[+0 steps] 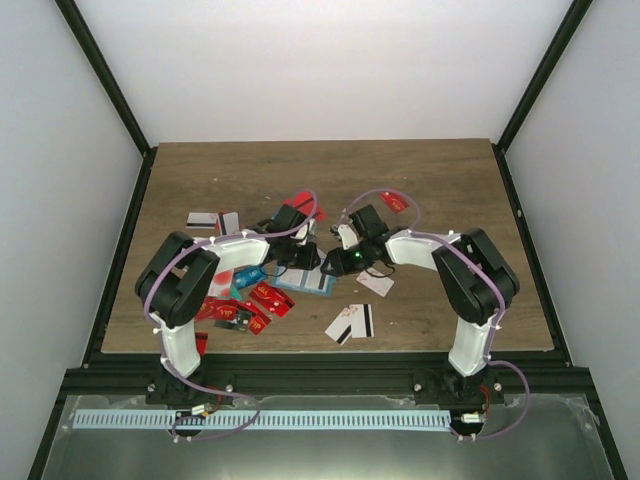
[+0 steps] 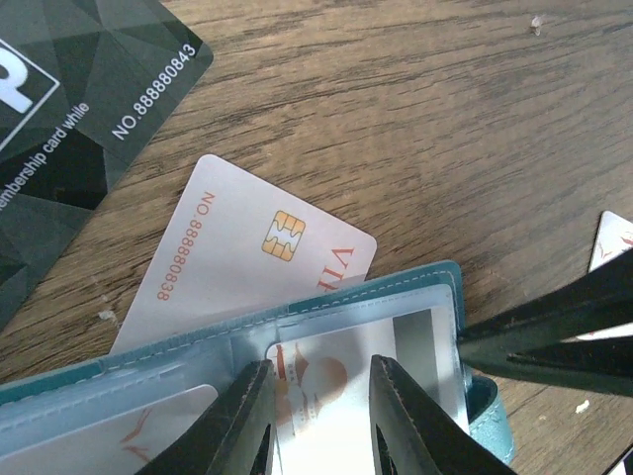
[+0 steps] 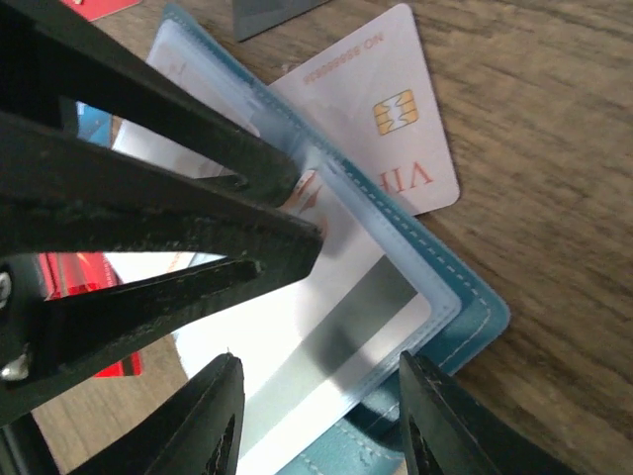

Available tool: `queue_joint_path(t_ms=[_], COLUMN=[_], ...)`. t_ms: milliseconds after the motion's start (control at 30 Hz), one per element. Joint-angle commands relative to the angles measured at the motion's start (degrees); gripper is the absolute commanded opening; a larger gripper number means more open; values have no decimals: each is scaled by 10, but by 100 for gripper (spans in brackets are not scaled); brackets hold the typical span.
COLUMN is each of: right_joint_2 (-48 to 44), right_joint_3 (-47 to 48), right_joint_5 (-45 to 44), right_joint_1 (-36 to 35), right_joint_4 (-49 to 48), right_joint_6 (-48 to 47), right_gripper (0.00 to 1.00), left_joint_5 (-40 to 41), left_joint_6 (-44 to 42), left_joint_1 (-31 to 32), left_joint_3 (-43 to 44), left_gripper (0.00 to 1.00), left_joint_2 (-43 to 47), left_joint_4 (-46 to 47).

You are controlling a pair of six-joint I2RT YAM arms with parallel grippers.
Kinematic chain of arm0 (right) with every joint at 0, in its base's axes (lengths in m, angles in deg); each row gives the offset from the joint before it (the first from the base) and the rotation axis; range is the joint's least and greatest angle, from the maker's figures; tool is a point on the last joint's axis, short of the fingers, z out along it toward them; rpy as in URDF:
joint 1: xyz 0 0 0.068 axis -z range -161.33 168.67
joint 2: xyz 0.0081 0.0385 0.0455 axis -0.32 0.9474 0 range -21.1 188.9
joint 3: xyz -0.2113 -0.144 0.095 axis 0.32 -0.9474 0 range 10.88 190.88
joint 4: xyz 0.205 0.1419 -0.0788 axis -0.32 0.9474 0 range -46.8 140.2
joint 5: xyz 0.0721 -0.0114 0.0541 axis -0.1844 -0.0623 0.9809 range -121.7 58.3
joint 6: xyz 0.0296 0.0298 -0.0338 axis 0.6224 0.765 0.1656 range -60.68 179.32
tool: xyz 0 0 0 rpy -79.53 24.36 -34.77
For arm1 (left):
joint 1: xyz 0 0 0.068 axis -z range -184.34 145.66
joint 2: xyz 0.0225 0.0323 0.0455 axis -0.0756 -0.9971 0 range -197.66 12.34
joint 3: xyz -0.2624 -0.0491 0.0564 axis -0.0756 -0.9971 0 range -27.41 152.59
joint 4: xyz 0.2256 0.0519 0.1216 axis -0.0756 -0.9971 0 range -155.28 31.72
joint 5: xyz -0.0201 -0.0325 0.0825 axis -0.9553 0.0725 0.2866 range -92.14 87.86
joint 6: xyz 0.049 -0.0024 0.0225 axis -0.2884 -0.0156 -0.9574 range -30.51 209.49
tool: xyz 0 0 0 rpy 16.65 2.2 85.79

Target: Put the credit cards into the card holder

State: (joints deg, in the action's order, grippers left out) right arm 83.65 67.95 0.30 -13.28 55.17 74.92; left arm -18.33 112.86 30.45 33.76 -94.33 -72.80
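Left fingers (image 2: pixel 242 426) part-open, tips on the card holder (image 3: pixel 485 317), open mid-counter (image 1: pixel 450 190). Right fingers (image 3: pixel 208 426) spread wide at its edge, neither clearly gripping. You've a couple of credit cards (image 2: pixel 316 381) pocketed, by the look; most lie loose around it.

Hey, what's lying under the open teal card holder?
A white plastic chip card with red lettering pokes out from under the teal folding card holder, at its edge. Its remainder, and anything else underneath, is covered.
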Motion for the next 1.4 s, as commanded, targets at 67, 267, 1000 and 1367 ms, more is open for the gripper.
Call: queue_joint_path(t_ms=[67,267,1000,1367], right_joint_2=[21,29,-24,-81], right_joint_3=[15,7,-53,-43], right_joint_5=[-29,22,34,-37], right_joint_1=[5,-7,-54,-53], right_joint_4=[33,47,-10,-1], right_joint_6=[-37,-60,11,24], right_gripper=[45,45,46,46], left_joint_5=[-12,-10,-4,-9], left_joint_6=[-8,-8,2,-7], left_joint_1=[2,1,-1,-1], left_joint_3=[-11,-9,-25,-25], left_gripper=[29,29,28,27], left_joint_2=[-25,-33,-58,-63], left_joint_4=[3,5,23,34])
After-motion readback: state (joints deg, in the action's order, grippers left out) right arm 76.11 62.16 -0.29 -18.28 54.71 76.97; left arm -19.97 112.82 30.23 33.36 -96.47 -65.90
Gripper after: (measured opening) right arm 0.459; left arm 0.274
